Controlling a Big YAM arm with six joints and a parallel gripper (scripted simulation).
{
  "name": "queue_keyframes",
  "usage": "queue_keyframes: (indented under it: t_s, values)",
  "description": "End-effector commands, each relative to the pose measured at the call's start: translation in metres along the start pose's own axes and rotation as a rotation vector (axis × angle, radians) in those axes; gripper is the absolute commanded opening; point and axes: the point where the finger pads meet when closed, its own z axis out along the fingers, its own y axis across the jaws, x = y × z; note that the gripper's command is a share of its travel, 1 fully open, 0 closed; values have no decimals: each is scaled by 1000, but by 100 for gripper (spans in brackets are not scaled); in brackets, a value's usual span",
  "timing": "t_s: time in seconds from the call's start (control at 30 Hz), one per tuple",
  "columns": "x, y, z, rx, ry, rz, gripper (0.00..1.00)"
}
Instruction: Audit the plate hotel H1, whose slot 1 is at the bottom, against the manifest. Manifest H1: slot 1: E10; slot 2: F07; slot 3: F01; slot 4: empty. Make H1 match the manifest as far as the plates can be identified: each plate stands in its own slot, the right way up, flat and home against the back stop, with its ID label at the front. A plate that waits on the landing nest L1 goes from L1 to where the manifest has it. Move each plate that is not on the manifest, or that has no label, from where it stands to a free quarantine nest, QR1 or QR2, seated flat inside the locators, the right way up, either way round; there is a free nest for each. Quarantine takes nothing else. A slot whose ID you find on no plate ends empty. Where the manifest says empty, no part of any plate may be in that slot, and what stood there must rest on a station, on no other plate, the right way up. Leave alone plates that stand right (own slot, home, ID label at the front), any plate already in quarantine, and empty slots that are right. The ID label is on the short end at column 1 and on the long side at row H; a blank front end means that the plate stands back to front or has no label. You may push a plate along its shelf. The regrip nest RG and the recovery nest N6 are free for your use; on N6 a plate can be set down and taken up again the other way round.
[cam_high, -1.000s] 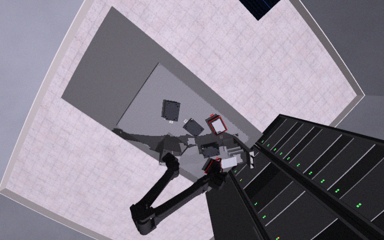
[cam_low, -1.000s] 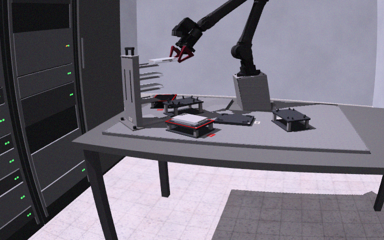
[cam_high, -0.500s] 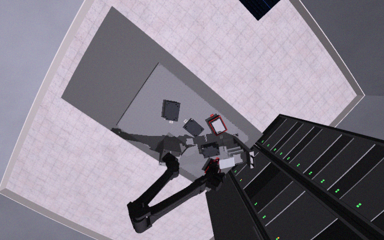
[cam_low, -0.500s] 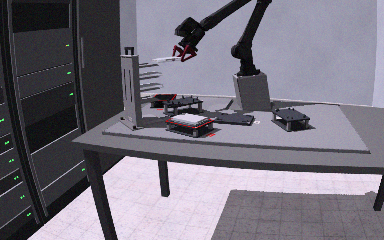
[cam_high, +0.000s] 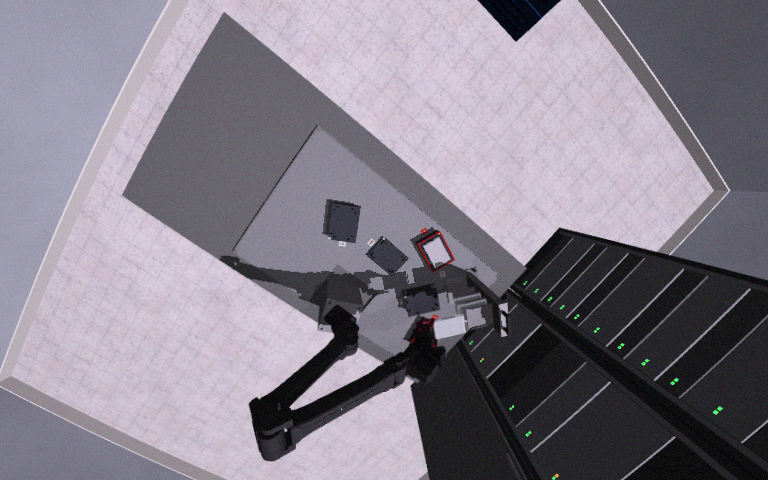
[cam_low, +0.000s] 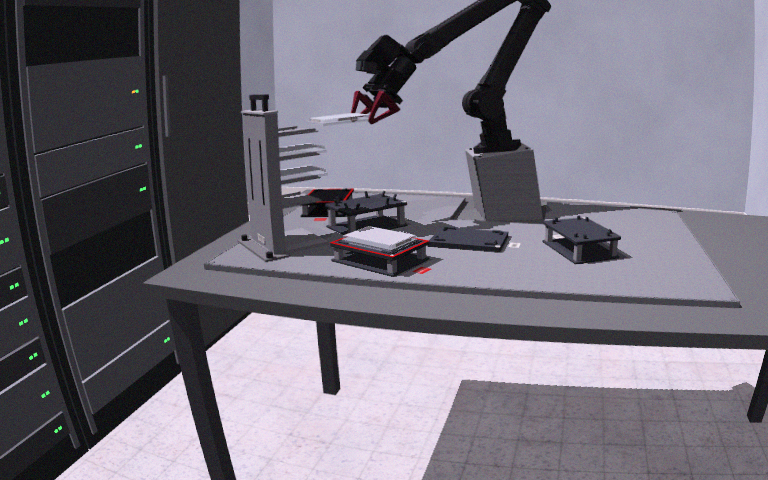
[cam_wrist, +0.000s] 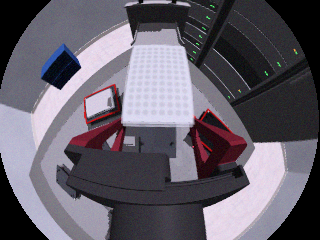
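Wrist, exterior and top views of the arm at the plate hotel. The gripper (cam_wrist: 159, 135) stood with its red fingers spread wide, pinching the near end of a white well plate (cam_wrist: 159, 87) by its long sides. In the wrist view the plate ran from between the fingers toward 12 o'clock, its far end pointing at the handled top of the plate hotel (cam_wrist: 158, 8). In the exterior view the plate (cam_low: 339, 118) hung level in the air at about 9 o'clock of the gripper (cam_low: 370, 110), above the level of the topmost shelf (cam_low: 297, 130) and just clear of the shelf tips, touching none of them. No label could be read on it. Seen from the top, the plate (cam_high: 450, 327) lay at 3 o'clock of the gripper (cam_high: 424, 331), between it and the hotel. A second white plate (cam_low: 378, 237) rested flat in a red-edged nest (cam_low: 390, 253) on the table (cam_low: 453, 316), at 10 o'clock in the wrist view.
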Motion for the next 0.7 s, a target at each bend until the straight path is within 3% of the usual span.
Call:
queue_keyframes:
  t_s: [0.0,0.2,0.23,0.33,0.67]
  values:
    - [-5,-3,-8,8,-24,-11,86]
    - [0,-4,-10,10,-22,-10,86]
    - [-4,-1,-11,6,-42,-14,86]
    - [5,-3,-13,9,-20,-9,86]
    - [16,-4,-20,11,-26,-11,86]
